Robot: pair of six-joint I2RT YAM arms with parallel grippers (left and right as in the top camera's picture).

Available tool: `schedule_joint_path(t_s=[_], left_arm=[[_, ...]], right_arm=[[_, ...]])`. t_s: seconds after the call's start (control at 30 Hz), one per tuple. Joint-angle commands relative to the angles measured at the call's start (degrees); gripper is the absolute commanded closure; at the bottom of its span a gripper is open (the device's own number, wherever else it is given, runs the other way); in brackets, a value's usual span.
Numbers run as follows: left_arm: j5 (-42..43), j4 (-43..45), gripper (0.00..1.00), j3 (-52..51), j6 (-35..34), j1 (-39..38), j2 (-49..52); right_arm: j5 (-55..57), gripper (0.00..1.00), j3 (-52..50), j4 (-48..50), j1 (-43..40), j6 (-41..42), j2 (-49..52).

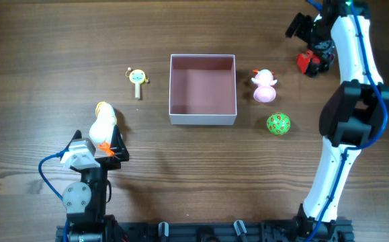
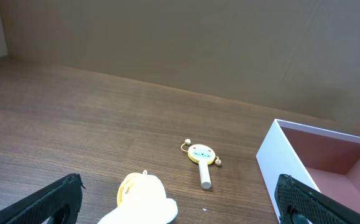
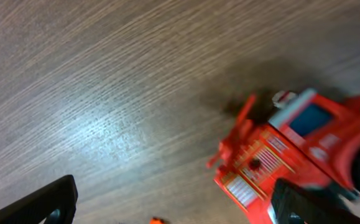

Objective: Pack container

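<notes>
The container [image 1: 203,119], a square white-walled box with a dusty-pink inside, stands at the table's middle and holds nothing; its far left corner shows in the left wrist view [image 2: 278,163]. A yellow-and-white duck toy [image 1: 103,122] lies at the front left. My left gripper [image 1: 105,140] is open, and the duck [image 2: 143,200] lies below its spread fingers [image 2: 180,205]. A red toy truck [image 1: 309,62] lies at the back right. My right gripper [image 1: 314,48] hovers open over it; the truck [image 3: 291,146] is by the right finger, with the jaws [image 3: 173,208] spread wide.
A yellow rattle [image 1: 138,79] lies left of the container, also in the left wrist view [image 2: 200,157]. A pink round toy [image 1: 265,86] and a green spotted ball [image 1: 278,124] lie right of the container. The right arm rises along the table's right side.
</notes>
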Motion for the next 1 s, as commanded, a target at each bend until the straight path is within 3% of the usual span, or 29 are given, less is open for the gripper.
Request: schedule_joint_path(t_s=[0.0, 0.63, 0.97], left_arm=[[-0.7, 0.2, 0.00, -0.4, 1.2, -0.4, -0.4], [-0.7, 0.2, 0.00, -0.4, 1.2, -0.4, -0.4], [-0.7, 0.2, 0.00, -0.4, 1.2, -0.4, -0.4]], right_arm=[[-2.4, 0.01, -0.3, 0.8, 0.0, 1.1, 2.1], [4.3, 0.00, 1.1, -5.4, -0.4, 1.4, 1.0], [15.6, 0.00, 4.2, -14.3, -0.6, 2.7, -2.7]])
